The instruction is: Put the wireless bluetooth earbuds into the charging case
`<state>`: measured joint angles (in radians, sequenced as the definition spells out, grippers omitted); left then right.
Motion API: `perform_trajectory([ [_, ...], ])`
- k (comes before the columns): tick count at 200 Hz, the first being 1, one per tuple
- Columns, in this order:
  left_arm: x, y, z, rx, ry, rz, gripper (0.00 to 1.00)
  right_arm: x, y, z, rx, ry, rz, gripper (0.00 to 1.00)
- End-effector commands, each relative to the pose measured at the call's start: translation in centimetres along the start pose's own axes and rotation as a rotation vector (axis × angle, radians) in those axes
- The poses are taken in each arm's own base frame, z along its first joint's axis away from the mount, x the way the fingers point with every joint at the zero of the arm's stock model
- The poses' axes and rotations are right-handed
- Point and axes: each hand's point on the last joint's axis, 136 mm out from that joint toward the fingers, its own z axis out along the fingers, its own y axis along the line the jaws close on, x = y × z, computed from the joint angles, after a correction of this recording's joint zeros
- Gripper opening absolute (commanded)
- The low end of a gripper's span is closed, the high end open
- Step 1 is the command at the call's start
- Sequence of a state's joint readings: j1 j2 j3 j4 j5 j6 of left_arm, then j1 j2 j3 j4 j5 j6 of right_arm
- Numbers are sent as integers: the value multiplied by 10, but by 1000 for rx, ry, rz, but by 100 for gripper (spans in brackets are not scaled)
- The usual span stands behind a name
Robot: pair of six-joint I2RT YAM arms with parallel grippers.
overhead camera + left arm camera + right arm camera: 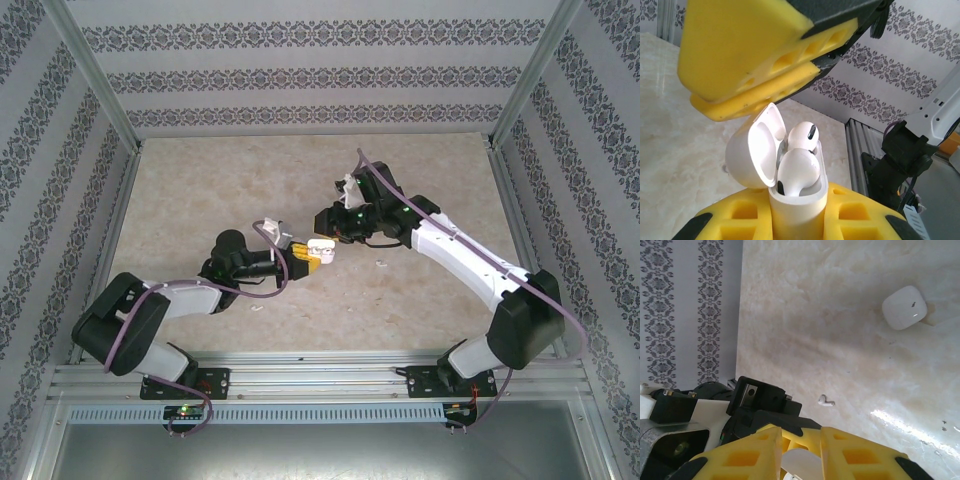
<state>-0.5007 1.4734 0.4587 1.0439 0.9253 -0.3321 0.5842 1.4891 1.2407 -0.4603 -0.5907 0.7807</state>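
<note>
While the left gripper (797, 220) clamps the open charging case (799, 202) upright, two earbuds (799, 167) sit in its wells, with the lid (752, 150) swung to the back. Just above hangs the right gripper (801, 437); I cannot tell whether it is open or closed. Farther right, a loose earbud (826, 401) lies on the table (805, 315), well apart from a closed case (904, 307).

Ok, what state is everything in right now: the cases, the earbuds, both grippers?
Left gripper: shut on the held case.
Held case: lid open.
Two earbuds: sitting in the held case; fully seated or not, cannot tell.
Second case: lid shut, lying on the table.
Loose earbud: lying on the table, outside either case.
Right gripper: close above the open case; open or shut, cannot tell.
</note>
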Motion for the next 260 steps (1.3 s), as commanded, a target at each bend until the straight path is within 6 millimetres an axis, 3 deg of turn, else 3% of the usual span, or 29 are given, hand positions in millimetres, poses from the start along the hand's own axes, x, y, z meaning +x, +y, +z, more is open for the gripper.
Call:
perform_trajectory([
  [1,-22,4,2,6,-73,78,0,14,21,3,-79,80,-41,26],
  [116,-29,7,3,2,-82,67,0,18,29,-23,-53,35,-96,27],
  [164,-35,6,4,-2,-49,85,0,-6,32,-40,-9,-47,-88,29],
  [190,-36,1,2,-4,-17,111,0,-20,21,-43,62,-45,-99,31],
  [228,-39,-8,-3,-2,17,148,0,-31,8,-36,48,-19,-62,32],
  [260,-40,-12,-7,-13,26,158,0,-22,11,-19,-23,81,-32,28],
])
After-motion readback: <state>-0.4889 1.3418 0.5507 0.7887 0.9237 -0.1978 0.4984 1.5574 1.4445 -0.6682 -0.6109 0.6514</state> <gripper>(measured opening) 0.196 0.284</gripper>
